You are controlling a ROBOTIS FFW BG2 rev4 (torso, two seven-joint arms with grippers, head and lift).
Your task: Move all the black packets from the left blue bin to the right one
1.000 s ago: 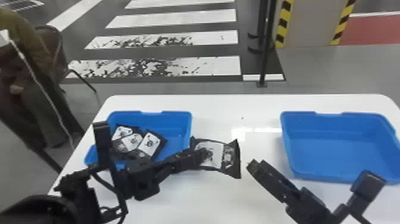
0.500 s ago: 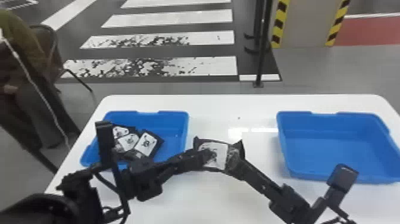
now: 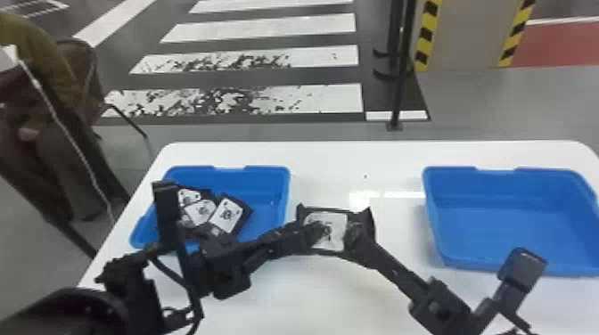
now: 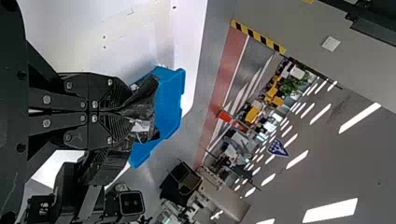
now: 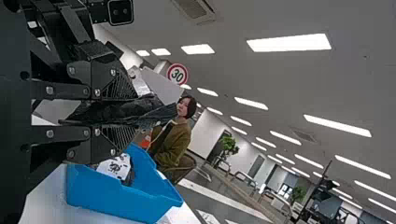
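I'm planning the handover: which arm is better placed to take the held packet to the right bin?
Probably the right. Its gripper is nearer the right bin, jaws apart around the packet's right end; they should close first. The left gripper, shut on the other end, is farther away.

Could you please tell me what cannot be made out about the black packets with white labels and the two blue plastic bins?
- Packet count in the left blue plastic bin, head view: the black packets overlap, behind the black left arm.
- Full label of the packet between the bins, head view: the black left gripper covers part.
- Right end of the right blue plastic bin, head view: cut off by the picture's edge.
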